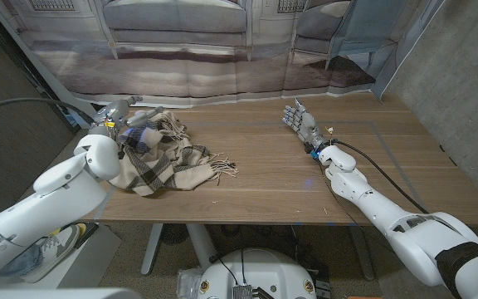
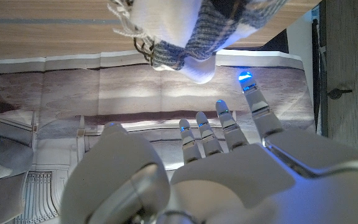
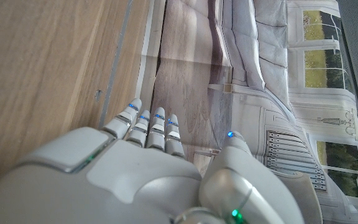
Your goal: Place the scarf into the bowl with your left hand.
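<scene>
Head view had the scarf (image 1: pixel 166 158) lying in a crumpled heap on the wooden table (image 1: pixel 305 187), toward the table's left edge and nearer the far side than the near one. It was a cream and grey plaid piece, with a fringe trailing out toward the middle of the table. The left hand (image 1: pixel 121 124) sat at the far left corner of the table, right at the scarf's far end, with part of the cloth bunched up against it. Whether its fingers pinched any of the cloth could not be told from that angle. In the left wrist view the fingers (image 2: pixel 222 127) reached out straight and slightly apart, with a fold of the scarf (image 2: pixel 185 37) hanging just beyond their tips and nothing visibly caught between them.

The right hand (image 1: pixel 301 123) stood well apart from the scarf, toward the table's far edge right of the middle, fingers extended and released, holding nothing. The right wrist view showed its fingers (image 3: pixel 148 127) side by side and straight beside the table's surface.
</scene>
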